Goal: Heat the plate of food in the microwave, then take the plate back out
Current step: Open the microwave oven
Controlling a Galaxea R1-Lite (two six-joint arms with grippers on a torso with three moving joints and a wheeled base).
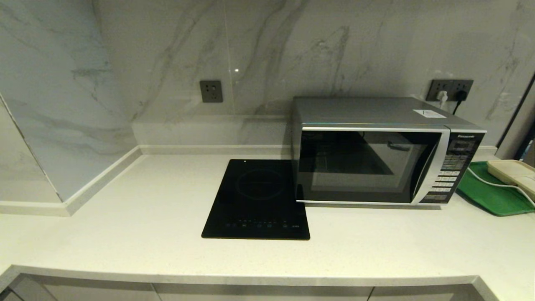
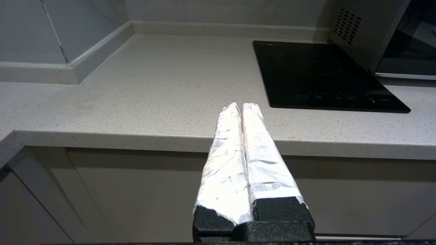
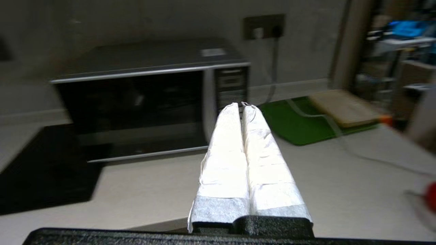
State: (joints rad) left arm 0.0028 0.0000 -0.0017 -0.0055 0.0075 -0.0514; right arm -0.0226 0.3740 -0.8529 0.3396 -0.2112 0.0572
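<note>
Your microwave [image 1: 376, 152] sits at the back of the tabletop [image 1: 125, 217], toward the right end. Its dark glass door is shut and its button panel [image 1: 453, 169] is on its right side. You cannot see the plate of food anywhere, and the dark glass does not show what is inside the oven.

Touching the microwave's left side lies a flat black cooktop [image 1: 257, 200], near the middle of the tabletop. Past the microwave's right side, by the right edge of the tabletop, is a green tray [image 1: 489, 196]. A pale flat board [image 1: 512, 173] lies on that tray, and a white cord [image 1: 497, 184] runs across it. On the wall behind there is one socket [image 1: 211, 91] over the cooktop and another socket [image 1: 449, 90] with plugs in it behind the microwave.

Your left pincer [image 2: 240, 108] hangs in front of the front edge of the tabletop, low down and toward the left of the cooktop. Its two white-wrapped fingers [image 2: 224, 153] are pressed together and hold nothing.

Your right pincer [image 3: 241, 106] is high up in front of the front edge of the tabletop and points at the microwave's button side. Its white-wrapped fingers [image 3: 224, 153] are closed too, with nothing between them.
</note>
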